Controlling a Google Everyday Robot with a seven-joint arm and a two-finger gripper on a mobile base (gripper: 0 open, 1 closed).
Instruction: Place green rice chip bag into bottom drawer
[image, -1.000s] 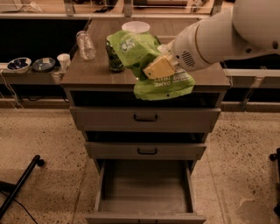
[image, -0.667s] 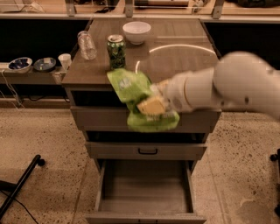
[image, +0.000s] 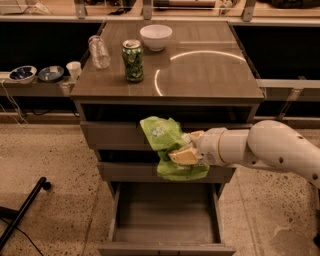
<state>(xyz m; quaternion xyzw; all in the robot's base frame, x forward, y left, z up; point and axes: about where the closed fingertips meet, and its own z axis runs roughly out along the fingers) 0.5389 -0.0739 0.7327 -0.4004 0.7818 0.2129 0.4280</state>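
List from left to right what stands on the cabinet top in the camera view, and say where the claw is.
Clear bottle, green can, white bowl. The claw holds the green rice chip bag above the open bottom drawer.

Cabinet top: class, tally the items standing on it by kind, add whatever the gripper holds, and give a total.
bowl: 1
soda can: 1
clear bottle: 1
green rice chip bag: 1, held by the gripper in front of the upper drawers, above the open bottom drawer
Total: 4
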